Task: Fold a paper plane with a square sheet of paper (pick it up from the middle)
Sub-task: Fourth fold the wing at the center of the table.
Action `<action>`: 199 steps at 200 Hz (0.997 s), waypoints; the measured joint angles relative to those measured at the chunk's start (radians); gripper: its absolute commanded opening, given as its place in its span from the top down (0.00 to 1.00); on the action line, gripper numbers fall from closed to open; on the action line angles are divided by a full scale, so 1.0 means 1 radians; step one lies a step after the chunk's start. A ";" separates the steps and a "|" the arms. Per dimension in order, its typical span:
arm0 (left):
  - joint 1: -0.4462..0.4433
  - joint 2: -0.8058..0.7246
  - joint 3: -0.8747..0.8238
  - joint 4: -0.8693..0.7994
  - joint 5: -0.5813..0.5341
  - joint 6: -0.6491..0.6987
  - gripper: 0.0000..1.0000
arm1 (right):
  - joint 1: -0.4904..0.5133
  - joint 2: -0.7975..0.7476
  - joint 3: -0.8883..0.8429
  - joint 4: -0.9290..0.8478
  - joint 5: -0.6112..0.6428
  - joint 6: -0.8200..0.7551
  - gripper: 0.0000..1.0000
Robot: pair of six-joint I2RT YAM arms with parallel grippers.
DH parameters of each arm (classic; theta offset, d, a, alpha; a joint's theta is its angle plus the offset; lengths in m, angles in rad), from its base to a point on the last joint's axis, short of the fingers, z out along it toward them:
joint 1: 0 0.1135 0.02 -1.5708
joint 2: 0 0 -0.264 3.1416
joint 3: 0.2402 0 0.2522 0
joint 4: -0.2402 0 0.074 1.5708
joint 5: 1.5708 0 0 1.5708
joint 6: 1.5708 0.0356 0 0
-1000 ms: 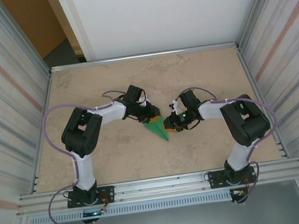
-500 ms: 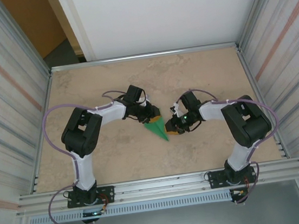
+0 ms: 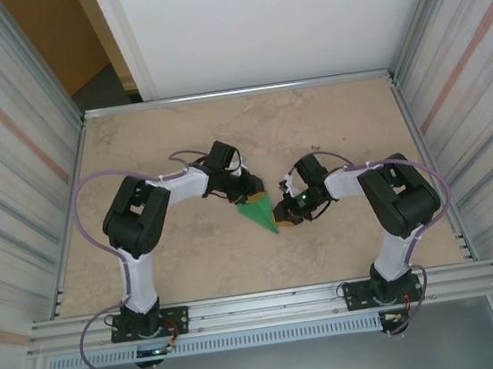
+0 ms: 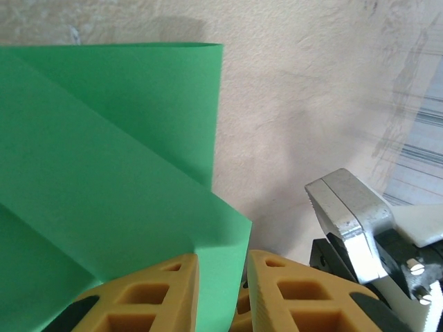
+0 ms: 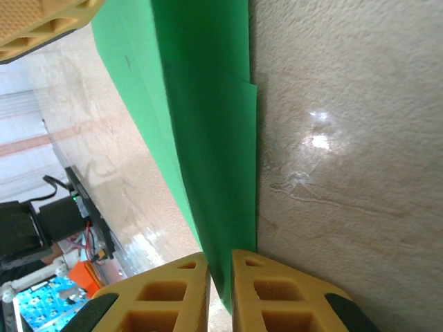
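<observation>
Two grippers pinch the thin bright green creased paper sheet point(image 3: 260, 212) at centre frame. The left gripper point(image 4: 220, 268) clamps its upper edge; the right gripper point(image 5: 220, 266) nips its right edge, fingers almost together. Judged light, limp and tear-prone, so hold it by the folded layers.

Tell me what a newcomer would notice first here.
The bright green paper, folded into a creased, pointed shape, lies in the middle of the beige table. The left gripper pinches it from the far side and the right gripper from the right, both closed on its edges.
</observation>
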 measured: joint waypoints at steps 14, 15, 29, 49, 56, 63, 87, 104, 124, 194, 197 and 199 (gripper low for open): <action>0.000 0.005 0.000 -0.003 0.000 0.000 0.75 | 0.000 0.006 0.000 0.000 -0.002 -0.001 0.86; 0.000 0.005 0.000 -0.003 0.000 0.000 0.75 | 0.000 0.006 0.000 0.000 -0.002 -0.001 0.86; 0.000 0.008 0.000 -0.003 0.000 0.000 0.75 | 0.000 0.006 0.000 0.000 -0.001 -0.001 0.86; 0.000 0.009 0.000 -0.006 0.000 0.000 0.75 | 0.000 0.006 0.000 0.000 -0.001 -0.001 0.85; 0.000 0.010 0.000 -0.006 0.000 0.000 0.75 | 0.000 0.006 0.000 0.000 -0.002 -0.002 0.83; 0.000 0.010 0.000 -0.006 0.000 0.000 0.75 | 0.000 0.006 0.000 0.000 -0.002 -0.002 0.82; 0.000 0.012 0.000 -0.006 0.000 0.000 0.75 | 0.000 -0.012 0.000 -0.005 0.006 0.000 0.73; 0.000 0.013 0.002 -0.007 0.000 0.000 0.75 | -0.011 -0.063 -0.019 -0.010 0.037 0.007 0.69; 0.000 0.014 0.006 -0.007 0.001 0.000 0.75 | -0.032 -0.158 -0.040 -0.031 0.083 0.011 0.69; 0.000 0.014 0.010 -0.007 0.000 0.000 0.75 | 0.051 -0.190 0.027 -0.048 0.111 0.007 0.86; 0.000 0.014 0.010 -0.007 0.000 0.000 0.75 | 0.055 -0.184 0.029 -0.045 0.110 0.007 0.86; 0.000 0.014 0.010 -0.007 0.000 0.000 0.75 | 0.058 -0.180 0.031 -0.043 0.110 0.007 0.86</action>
